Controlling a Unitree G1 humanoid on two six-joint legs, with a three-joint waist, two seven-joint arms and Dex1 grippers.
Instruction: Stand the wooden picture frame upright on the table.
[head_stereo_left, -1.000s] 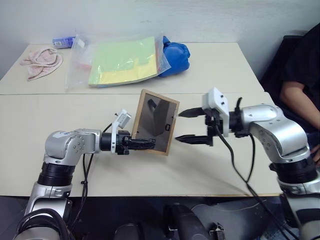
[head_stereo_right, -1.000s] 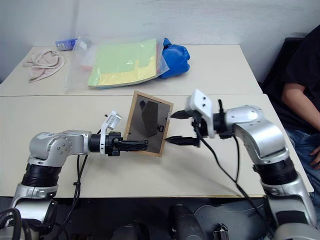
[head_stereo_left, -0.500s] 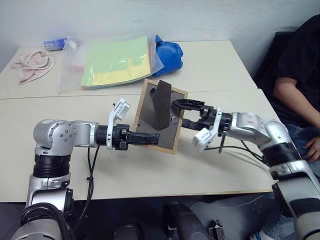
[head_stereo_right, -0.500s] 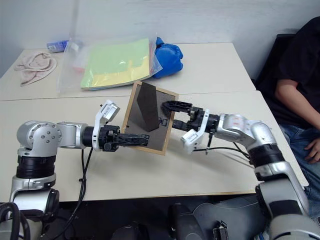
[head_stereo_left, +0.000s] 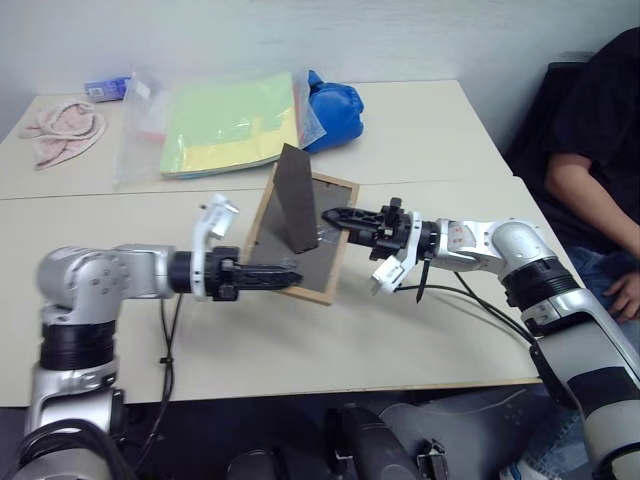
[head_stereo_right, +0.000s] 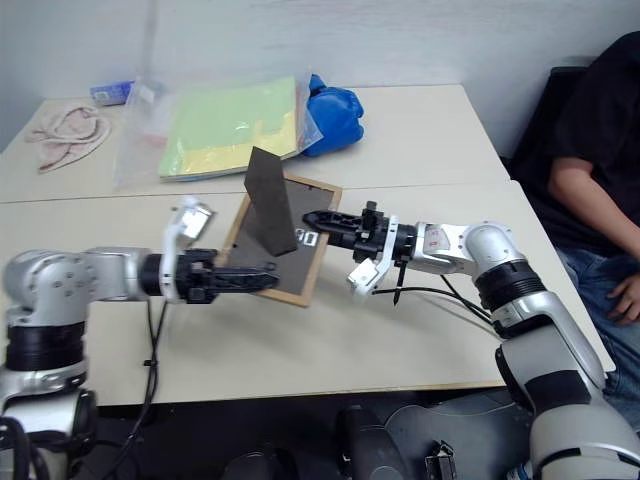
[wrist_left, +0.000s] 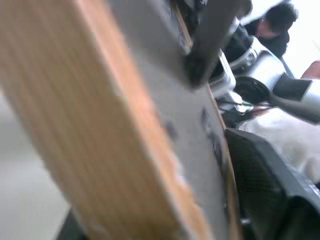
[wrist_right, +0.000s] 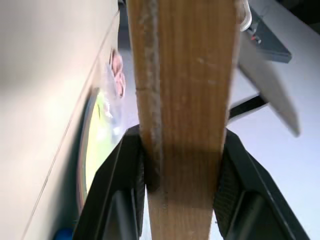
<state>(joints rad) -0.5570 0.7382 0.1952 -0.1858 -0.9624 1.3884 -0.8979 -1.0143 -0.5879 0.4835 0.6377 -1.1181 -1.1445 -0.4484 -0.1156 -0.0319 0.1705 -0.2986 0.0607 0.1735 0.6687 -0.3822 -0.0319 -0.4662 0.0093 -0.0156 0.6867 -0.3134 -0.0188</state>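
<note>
Pinching the wooden picture frame (head_stereo_left: 300, 235): right gripper (head_stereo_left: 335, 217) clamped on its edge, left gripper (head_stereo_left: 285, 277) parted beside it.

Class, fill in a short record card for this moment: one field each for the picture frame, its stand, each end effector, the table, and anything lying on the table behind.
frame: wooden picture frame held tilted above the table, dark back facing up
stand: fold-out stand swung out from the back
right end effector: right end effector clamped on the frame's edge, fingers either side of the wood
left end effector: left end effector at the frame's lower edge, grip unclear
table: table, beige top
behind: plastic bag of papers, blue object, pink cloth
</note>
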